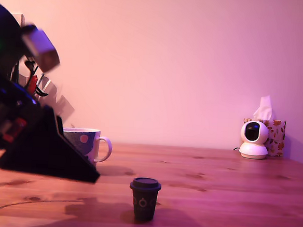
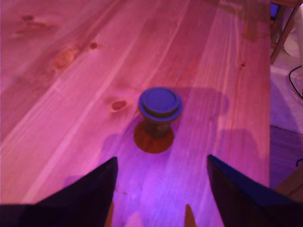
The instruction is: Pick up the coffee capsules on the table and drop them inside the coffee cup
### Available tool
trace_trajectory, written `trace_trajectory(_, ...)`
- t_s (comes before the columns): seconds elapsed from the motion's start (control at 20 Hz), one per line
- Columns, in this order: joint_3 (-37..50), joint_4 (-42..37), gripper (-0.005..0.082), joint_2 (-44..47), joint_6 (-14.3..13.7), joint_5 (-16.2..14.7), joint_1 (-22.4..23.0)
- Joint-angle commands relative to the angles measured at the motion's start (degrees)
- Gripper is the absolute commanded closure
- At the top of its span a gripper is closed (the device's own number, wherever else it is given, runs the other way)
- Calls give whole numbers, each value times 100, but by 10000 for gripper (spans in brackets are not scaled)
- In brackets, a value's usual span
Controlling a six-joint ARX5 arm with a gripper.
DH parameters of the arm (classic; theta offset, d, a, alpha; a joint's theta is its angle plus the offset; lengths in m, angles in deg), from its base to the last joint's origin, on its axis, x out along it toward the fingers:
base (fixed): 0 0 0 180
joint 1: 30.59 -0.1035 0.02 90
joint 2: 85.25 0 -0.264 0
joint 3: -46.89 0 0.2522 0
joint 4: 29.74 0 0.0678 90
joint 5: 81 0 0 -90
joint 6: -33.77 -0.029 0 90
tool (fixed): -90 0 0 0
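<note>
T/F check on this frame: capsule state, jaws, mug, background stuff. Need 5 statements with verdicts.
1. The coffee capsule stands upright on the table. True.
2. The gripper has its jaws shut on the capsule. False: in the wrist view the jaws stand open with the capsule ahead of them, untouched.
3. The capsule is already inside the mug. False: it stands on the wood, apart from the mug, nearer the camera in the exterior view.
4. The mug's handle points toward the exterior view's right. True.
5. A small white camera sits in front of a tissue box at the exterior view's left. False: both are at the exterior view's right, by the wall.
</note>
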Motion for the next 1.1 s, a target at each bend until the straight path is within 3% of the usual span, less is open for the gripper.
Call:
trace_trajectory(0.0, -87, -48, 216, 111, -136, -24, 42)
trace_trajectory(0.45, -267, -168, 218, 531, -573, -37, 208)
trace_trajectory(1.05, -977, -297, 219, 1403, -682, -122, 492)
